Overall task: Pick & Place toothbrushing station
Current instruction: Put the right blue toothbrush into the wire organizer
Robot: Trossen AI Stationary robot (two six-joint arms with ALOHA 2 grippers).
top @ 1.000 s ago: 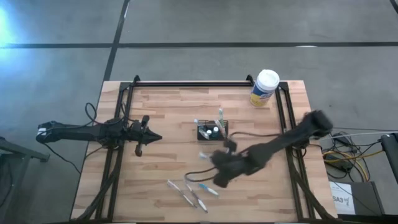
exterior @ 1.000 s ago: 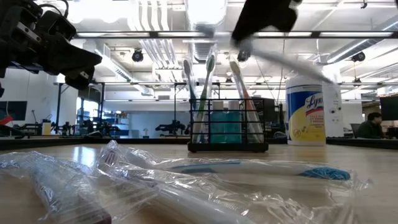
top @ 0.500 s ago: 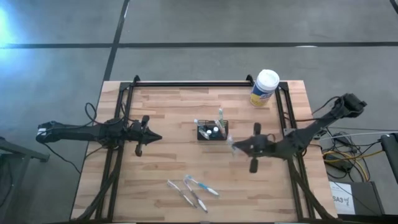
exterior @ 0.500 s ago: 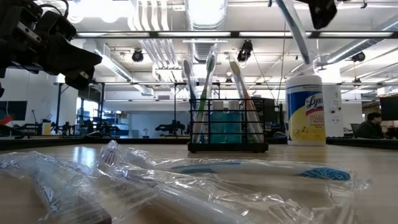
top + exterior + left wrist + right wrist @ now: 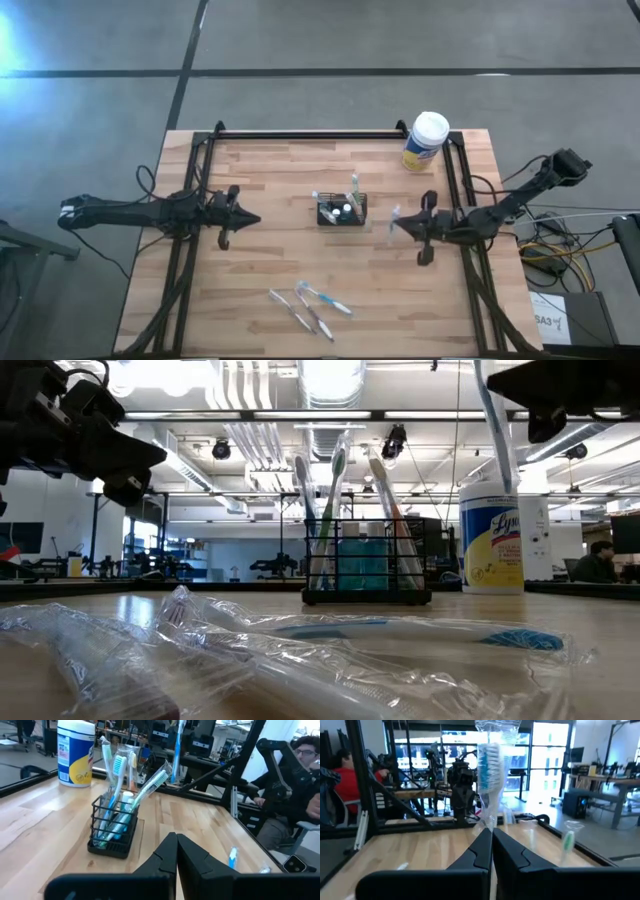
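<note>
Right gripper (image 5: 397, 224) pinches a wrapped toothbrush (image 5: 487, 767) upright, right of the caddy (image 5: 341, 211), presumably for slotting in.

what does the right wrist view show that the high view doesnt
Only the right wrist view shows the blue bristles of the plastic-wrapped toothbrush pinched in the shut right gripper, and a person in red beyond the table.

Only the high view shows the small black wire caddy, the yellow canister with a white lid and the wrapped toothbrushes lying on the table.

Both show the wooden table and the left gripper.
</note>
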